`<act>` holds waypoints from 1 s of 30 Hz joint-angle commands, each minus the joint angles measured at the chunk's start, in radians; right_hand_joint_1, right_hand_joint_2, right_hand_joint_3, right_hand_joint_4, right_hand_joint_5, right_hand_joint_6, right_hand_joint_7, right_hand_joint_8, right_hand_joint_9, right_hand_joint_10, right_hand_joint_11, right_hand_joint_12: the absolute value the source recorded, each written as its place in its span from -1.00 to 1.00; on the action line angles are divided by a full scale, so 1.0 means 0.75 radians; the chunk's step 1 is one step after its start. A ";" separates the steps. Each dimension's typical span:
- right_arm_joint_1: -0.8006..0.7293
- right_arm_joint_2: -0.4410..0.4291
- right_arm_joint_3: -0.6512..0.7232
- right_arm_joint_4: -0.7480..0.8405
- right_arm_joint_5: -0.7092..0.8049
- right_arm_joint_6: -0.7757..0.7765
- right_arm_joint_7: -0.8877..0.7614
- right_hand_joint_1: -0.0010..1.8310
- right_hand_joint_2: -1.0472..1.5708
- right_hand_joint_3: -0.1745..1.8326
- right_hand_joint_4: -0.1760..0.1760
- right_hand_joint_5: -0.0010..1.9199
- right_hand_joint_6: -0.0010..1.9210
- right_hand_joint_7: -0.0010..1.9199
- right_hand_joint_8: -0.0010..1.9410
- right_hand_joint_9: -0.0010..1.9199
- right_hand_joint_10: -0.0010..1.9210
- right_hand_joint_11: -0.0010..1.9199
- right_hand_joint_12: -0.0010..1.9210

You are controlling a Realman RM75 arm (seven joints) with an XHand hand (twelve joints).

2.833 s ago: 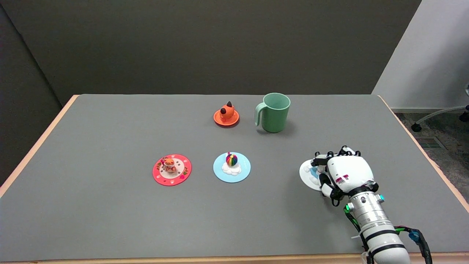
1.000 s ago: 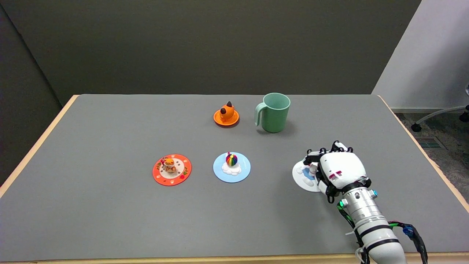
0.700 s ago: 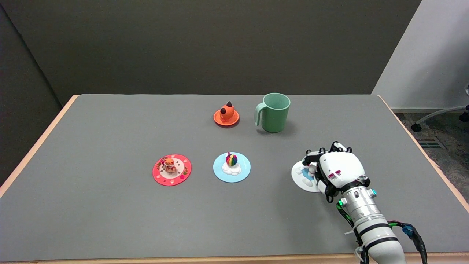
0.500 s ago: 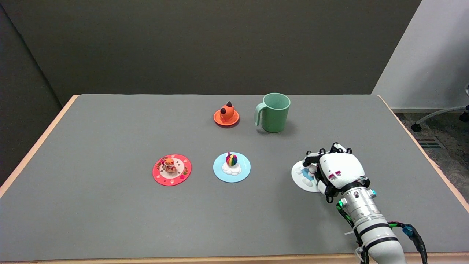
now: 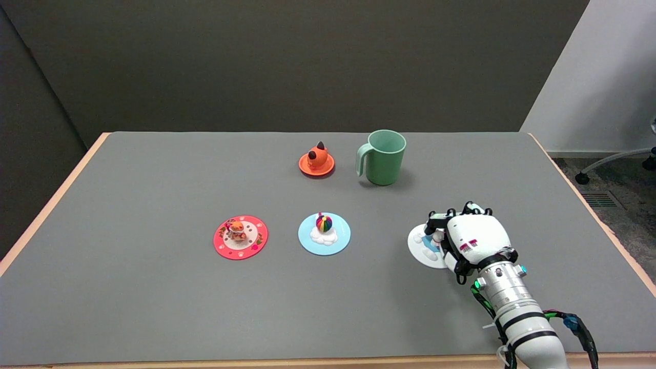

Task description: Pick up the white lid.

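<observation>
Grey table point(image 5: 154, 307), dark wall behind. Head view: white lid point(image 5: 423, 250) flat right of the table's middle, round, no long axis, knob side up. Right hand point(image 5: 469, 237) covers its right half, fingers curled onto it; grasp only partly closed. Best: lift straight, keep lid level.

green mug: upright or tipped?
Upright. The light green plastic mug stands on its base on the grey table, open mouth facing up, handle at its left.

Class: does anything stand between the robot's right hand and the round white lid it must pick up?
Nothing visible does. The right hand is already over the round white lid, fingers at its small raised figure; the grip itself is hidden.
</observation>
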 commanded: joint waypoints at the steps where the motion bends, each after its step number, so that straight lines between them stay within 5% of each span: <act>1: 0.015 0.009 0.003 -0.002 -0.003 -0.044 0.000 0.47 0.61 -0.62 1.00 -0.18 -0.35 -0.08 0.21 -0.10 -0.31 -0.58 0.54; 30: 0.029 0.035 0.098 -0.073 -0.011 -0.092 -0.001 0.47 0.60 -0.62 1.00 -0.17 -0.38 -0.06 0.18 -0.09 -0.30 -0.56 0.55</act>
